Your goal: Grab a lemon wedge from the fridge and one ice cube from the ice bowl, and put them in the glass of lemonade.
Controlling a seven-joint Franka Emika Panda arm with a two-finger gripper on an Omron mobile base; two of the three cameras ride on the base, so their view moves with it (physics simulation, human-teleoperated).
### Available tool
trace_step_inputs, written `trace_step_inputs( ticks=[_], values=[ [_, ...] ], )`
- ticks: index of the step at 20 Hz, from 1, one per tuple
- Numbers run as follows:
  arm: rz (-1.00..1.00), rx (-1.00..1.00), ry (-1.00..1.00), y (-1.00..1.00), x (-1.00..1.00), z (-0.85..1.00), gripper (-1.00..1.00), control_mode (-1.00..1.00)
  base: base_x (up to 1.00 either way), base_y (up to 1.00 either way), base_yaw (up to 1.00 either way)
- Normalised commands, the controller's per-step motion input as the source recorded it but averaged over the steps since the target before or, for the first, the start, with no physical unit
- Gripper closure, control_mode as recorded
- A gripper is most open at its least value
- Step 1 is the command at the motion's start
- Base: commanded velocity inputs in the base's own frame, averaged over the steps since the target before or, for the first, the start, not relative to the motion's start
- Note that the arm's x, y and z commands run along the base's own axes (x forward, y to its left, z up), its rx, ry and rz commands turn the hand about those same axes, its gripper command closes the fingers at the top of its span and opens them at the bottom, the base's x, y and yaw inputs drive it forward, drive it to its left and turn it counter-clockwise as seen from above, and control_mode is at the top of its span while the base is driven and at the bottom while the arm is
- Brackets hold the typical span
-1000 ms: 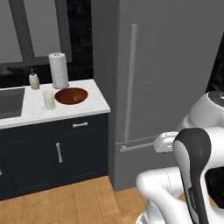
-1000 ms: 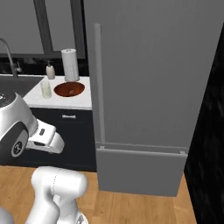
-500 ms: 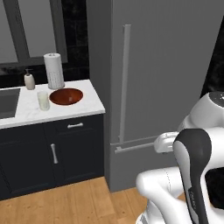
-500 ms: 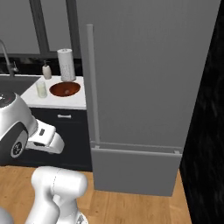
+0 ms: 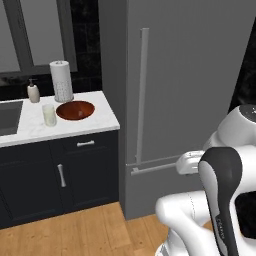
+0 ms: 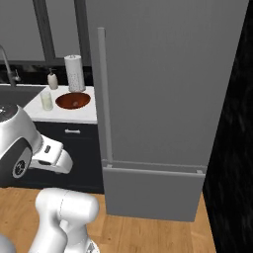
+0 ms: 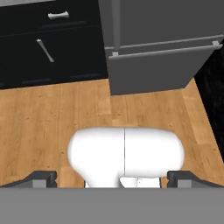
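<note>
Gripper (image 7: 112, 177) fingers spread wide, nothing held; fridge (image 5: 200, 75) shut; ice bowl (image 5: 75, 110) beside glass of lemonade (image 5: 49, 115).

Wood plank floor (image 7: 43, 118) at 6 o'clock. Dark navy cabinets (image 5: 60, 175) at 8 o'clock under white marble desk (image 5: 90, 122). Grey window panes (image 5: 42, 35) at 11 o'clock. Black wall (image 6: 234, 123) at 3 o'clock.

Closed grey fridge (image 5: 200, 80), countertop ice bowl (image 5: 75, 110)

Glossy white rounded arm (image 5: 200, 220) with dark, perhaps black, joint bands.
</note>
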Motion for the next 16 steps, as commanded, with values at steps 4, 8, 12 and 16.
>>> trace_step_inputs(
  ticks=[4, 8, 12, 16],
  values=[
    [0.0, 0.0, -0.09, 0.0, 0.16, -0.12, -1.0, -1.0, 0.0, 0.0, 0.0],
    [0.04, 0.0, -0.32, 0.0, 0.65, 0.12, -1.0, -1.0, 0.0, 0.0, 0.0],
    [0.02, 0.0, -0.26, 0.0, 0.97, 0.3, -1.0, -1.0, 0.0, 0.0, 0.0],
    [0.0, 0.05, -0.08, 0.0, 1.0, 0.2, -1.0, -1.0, 0.0, 0.0, 0.0]
  ],
)
